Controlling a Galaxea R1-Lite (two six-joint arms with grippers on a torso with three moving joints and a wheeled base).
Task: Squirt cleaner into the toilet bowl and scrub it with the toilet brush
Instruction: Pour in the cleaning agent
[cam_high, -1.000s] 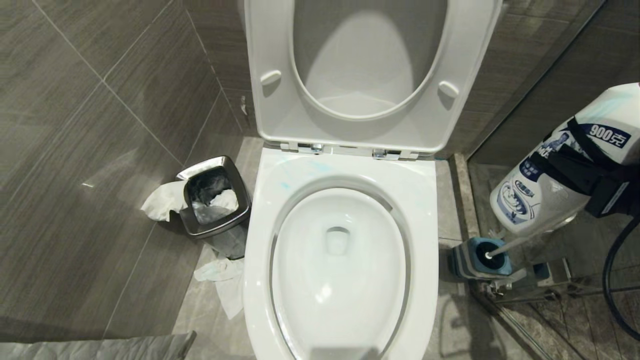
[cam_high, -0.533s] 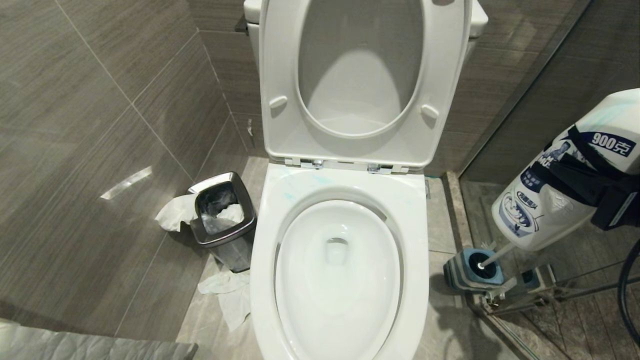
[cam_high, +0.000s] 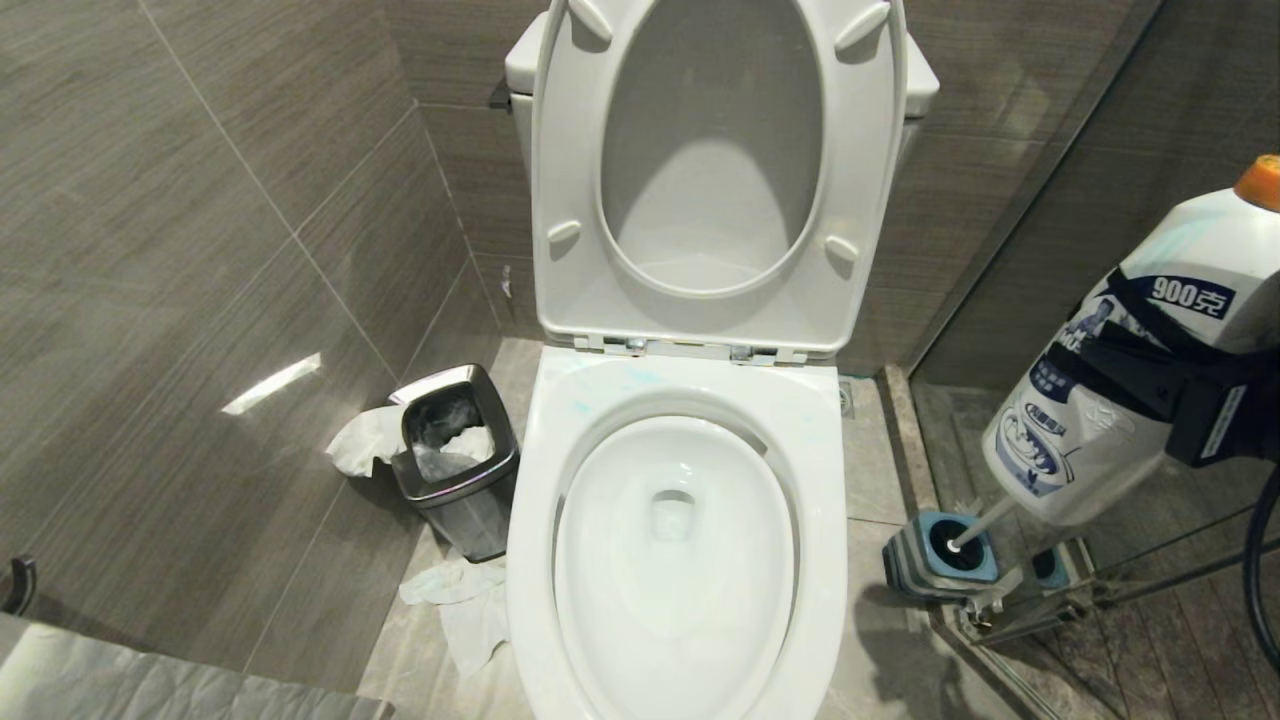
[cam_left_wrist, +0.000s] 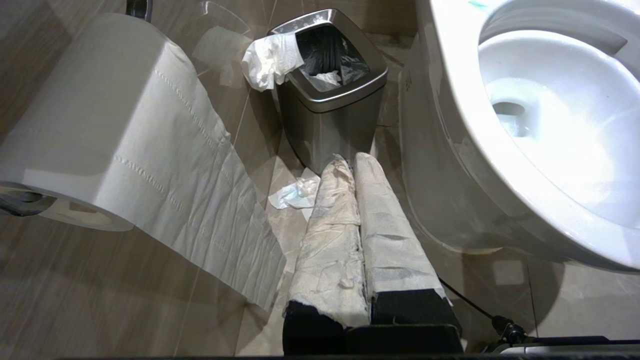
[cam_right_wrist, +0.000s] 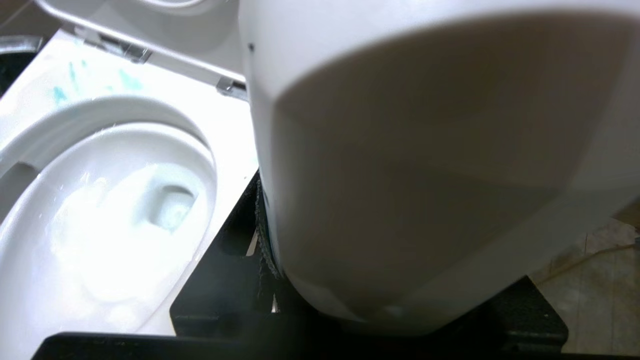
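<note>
Whole toilet (cam_high: 690, 480) view shifted lower.

The left gripper (cam_left_wrist: 350, 165) is showing two long, flat fingers (cam_left_wrist: 332, 240) wrapped in creased white paper-like padding, with bare black bases underneath and a thin black cable running off beside them. The right gripper (cam_high: 1150, 365) is appearing as blocky matte black parts, with a pale label on one black block and what is probably a ridged grip pad at one finger's inner edge. A thick black cable (cam_high: 1262, 590) is looping down behind that arm.
</note>
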